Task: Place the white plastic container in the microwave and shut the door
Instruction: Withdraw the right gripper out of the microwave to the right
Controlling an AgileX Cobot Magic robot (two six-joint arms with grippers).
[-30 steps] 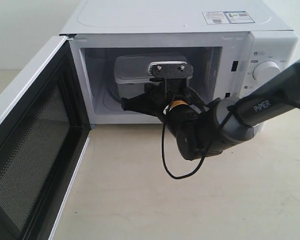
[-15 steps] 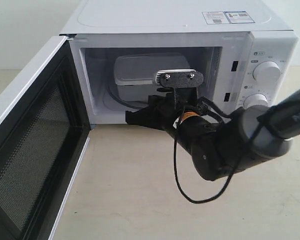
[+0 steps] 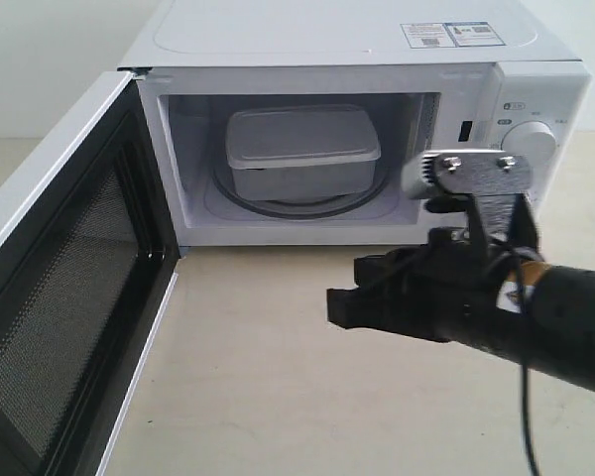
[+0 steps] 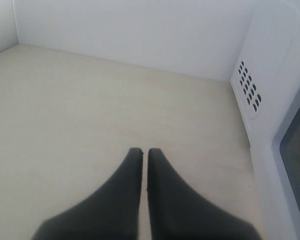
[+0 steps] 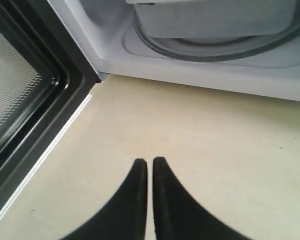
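Note:
The white plastic container (image 3: 302,149) sits lidded on the glass turntable (image 3: 296,206) inside the microwave (image 3: 327,40). It also shows in the right wrist view, the container (image 5: 215,17) resting on the turntable (image 5: 215,49). The door (image 3: 69,278) stands wide open to the left. My right gripper (image 3: 343,308) hovers over the table in front of the cavity, right of centre, shut and empty, clear of the container; its tips (image 5: 150,161) point toward the door's hinge corner. My left gripper (image 4: 141,150) is shut with nothing in it, beside a vented white side wall (image 4: 247,90). It is out of the exterior view.
The beige tabletop (image 3: 258,367) spreads in front of the microwave. The open door's black inner frame (image 5: 35,100) runs along one side of the right wrist view. An upper knob (image 3: 529,139) shows on the control panel; my right arm's camera mount (image 3: 471,174) covers the panel below it.
My right gripper has backed out of the microwave cavity, moving right and toward the front of the table. The container stays on the turntable, now fully uncovered.

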